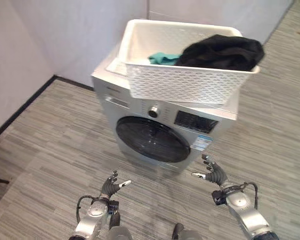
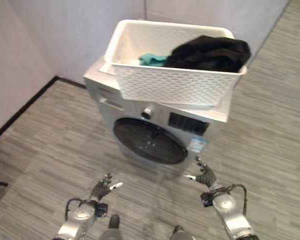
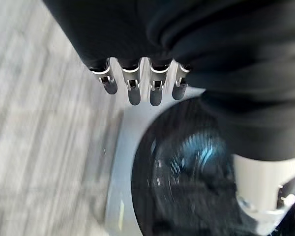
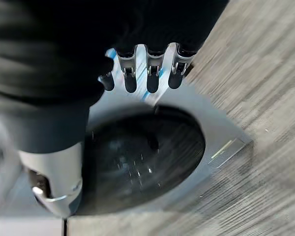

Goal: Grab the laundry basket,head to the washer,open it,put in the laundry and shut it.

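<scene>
Basket [image 1: 190, 82] is seen parked on top of the washer [image 1: 140, 107], overhanging its front edge; black garment [image 1: 222, 51] is draped over the basket's right rim, teal cloth [image 1: 162, 59] is lying inside beside it. Washer door [image 1: 152, 139] is shut, so opening it is judged the step in hand. Left hand [image 1: 111, 185] is held low in front of the washer, below the door's left side, fingers relaxed and straight, nothing held; right hand [image 1: 213, 172] is held below the door's right side, fingers loosely spread, nothing held. Door is judged stiff and smooth, dark glass likely slippery; a hold at the door's edge is suggested, though no handle recess can be made out. Clothes are judged soft and light, best bunched and taken from above; the basket is judged light, fairly rigid plastic weave, grippable at the rim. Floor [image 1: 55, 145] around the washer is grey wood-look plank, flat; plain walls [image 1: 60, 35] meet in a corner behind the washer, dark skirting along the left one
</scene>
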Available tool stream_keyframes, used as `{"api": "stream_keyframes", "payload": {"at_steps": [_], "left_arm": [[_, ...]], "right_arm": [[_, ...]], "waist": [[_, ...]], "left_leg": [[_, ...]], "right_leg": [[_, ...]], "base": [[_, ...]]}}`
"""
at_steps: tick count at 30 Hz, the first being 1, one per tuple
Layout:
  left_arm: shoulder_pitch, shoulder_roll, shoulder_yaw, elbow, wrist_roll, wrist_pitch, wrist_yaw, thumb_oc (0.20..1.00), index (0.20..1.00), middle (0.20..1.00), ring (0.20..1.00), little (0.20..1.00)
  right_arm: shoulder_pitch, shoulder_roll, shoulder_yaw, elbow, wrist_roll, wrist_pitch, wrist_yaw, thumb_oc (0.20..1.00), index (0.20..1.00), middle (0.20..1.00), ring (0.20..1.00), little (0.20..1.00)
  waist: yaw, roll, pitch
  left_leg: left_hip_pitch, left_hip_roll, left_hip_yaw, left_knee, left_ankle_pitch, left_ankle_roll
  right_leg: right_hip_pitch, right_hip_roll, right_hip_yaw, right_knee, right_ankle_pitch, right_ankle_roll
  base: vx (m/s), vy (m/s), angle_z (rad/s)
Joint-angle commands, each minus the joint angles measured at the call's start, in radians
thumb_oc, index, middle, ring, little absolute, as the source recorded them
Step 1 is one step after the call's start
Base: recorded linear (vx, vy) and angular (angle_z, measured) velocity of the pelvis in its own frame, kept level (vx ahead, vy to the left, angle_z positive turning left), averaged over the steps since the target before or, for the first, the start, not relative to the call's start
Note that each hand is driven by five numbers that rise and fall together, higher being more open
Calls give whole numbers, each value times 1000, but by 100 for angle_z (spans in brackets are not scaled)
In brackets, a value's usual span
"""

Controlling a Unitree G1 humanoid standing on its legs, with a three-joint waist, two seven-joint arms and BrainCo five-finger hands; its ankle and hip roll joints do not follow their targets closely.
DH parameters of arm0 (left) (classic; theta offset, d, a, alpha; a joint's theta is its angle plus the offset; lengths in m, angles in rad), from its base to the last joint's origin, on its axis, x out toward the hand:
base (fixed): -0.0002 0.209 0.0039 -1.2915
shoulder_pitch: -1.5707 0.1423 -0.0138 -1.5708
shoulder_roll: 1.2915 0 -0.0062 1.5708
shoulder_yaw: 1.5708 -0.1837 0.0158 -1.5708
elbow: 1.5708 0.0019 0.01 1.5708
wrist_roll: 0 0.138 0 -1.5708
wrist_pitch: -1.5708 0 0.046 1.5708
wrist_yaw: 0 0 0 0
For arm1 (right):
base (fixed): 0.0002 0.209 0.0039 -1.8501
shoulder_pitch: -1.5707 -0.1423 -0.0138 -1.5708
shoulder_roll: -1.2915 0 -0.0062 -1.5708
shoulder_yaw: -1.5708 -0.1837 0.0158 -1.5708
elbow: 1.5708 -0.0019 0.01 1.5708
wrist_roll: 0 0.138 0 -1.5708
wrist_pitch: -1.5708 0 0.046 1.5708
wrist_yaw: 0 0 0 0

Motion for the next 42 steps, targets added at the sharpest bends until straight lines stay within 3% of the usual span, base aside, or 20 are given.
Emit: {"api": "stream_keyframes", "payload": {"at_steps": [1,9,22,32,42], "left_arm": [[40,33,34,-60,36,-30,-35,1000,1000,1000,1000,1000],[79,49,54,-79,59,-29,-66,1000,1000,1000,1000,1000],[75,49,50,-93,49,-31,-64,1000,1000,1000,1000,1000],[44,60,40,-109,2,-50,-23,1000,1000,1000,1000,1000],[18,57,26,-122,-35,-73,16,1000,1000,1000,1000,1000]], "right_arm": [[-46,-25,4,29,-60,-41,-12,1000,1000,1000,1000,1000],[-132,-41,20,145,-180,-30,-41,1000,1000,1000,1000,1000],[-130,-59,-35,145,-272,1,-101,1000,1000,1000,1000,1000],[-378,-21,55,379,-289,25,-209,1000,1000,1000,1000,1000],[-521,38,108,544,-299,49,-296,1000,1000,1000,1000,1000]], "waist": [[33,-15,-37],[80,-29,-34],[88,-42,-12],[141,-22,42],[167,-3,71]], "left_leg": [[-42,27,-44,-21,-13,28],[-56,-19,-60,-33,-22,43],[-91,-24,-79,-40,-11,45],[-177,-31,-92,-30,13,38],[-221,-49,-89,-20,21,38]], "right_leg": [[44,-38,14,6,-16,-27],[58,-73,-14,-16,6,3],[45,-65,-22,-24,6,6],[6,-42,-28,-77,27,-1],[-22,-41,-15,-108,50,-4]], "base": [[27,103,12],[16,49,7],[0,-11,4],[-49,-13,2],[-18,3,0]]}}
